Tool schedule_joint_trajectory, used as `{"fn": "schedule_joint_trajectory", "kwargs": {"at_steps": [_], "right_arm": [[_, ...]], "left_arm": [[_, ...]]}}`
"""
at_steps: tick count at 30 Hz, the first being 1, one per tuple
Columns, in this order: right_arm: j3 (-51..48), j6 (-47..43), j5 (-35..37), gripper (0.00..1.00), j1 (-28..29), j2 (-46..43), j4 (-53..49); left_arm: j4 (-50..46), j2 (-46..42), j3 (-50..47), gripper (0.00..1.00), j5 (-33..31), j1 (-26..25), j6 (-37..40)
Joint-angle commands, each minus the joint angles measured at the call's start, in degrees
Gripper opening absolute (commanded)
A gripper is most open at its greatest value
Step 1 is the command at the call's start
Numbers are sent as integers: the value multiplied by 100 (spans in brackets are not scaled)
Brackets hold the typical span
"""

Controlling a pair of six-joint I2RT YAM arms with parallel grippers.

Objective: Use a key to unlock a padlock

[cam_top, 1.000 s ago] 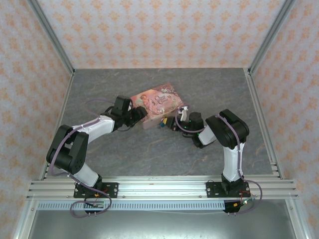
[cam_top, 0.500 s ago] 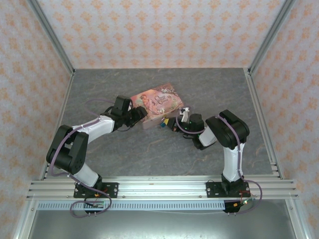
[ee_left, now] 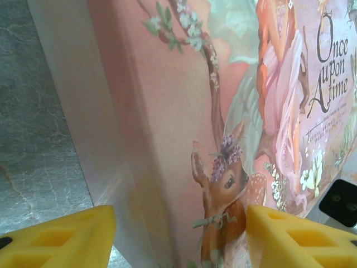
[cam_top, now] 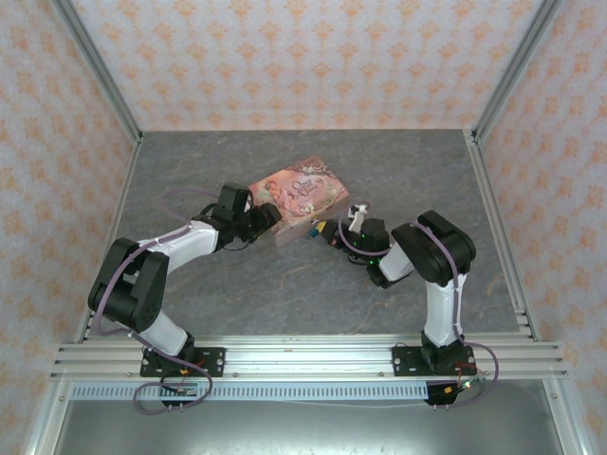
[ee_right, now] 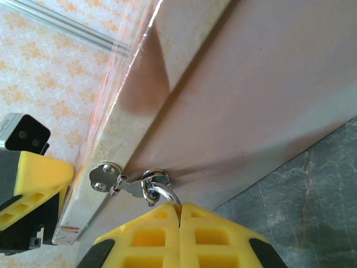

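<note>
The pink tin (cam_top: 299,194) lies mid-table. My left gripper (cam_top: 268,218) holds its left corner. In the left wrist view the yellow fingers (ee_left: 56,234) press either side of the tin's (ee_left: 184,111) edge, around my left gripper (ee_left: 181,223). My right gripper (cam_top: 332,232) is at the tin's front wall. There my right gripper (ee_right: 179,209) is shut on the padlock's metal shackle (ee_right: 166,194), which hangs from the hasp ring (ee_right: 150,181). The padlock's body is hidden behind the fingers. The key is out of view.
Metal frame posts (cam_top: 104,76) and patterned walls enclose the grey table (cam_top: 285,294). The left gripper's yellow finger (ee_right: 33,184) shows beside the tin's corner in the right wrist view. The two wrists stand close together at the tin.
My right gripper has closed fully on the shackle. The tin has barely moved. The left gripper has kept its hold.
</note>
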Motion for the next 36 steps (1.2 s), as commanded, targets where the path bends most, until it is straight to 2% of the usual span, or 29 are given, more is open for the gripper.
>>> {"fn": "schedule_joint_trajectory", "kwargs": {"at_steps": [1, 12, 19, 27, 36], "right_arm": [[59, 114, 330, 0, 8, -284, 629], [97, 110, 582, 0, -34, -445, 320], [235, -36, 250, 0, -95, -366, -47], [187, 130, 355, 0, -119, -66, 303], [325, 188, 515, 0, -211, -119, 140]], "left_arm": [[-652, 139, -270, 62, -229, -68, 40], [-613, 207, -314, 63, -260, -59, 32], [-583, 218, -324, 64, -243, -59, 16], [-622, 217, -327, 65, -274, -45, 18], [-633, 209, -455, 67, -299, -1, 57]]}}
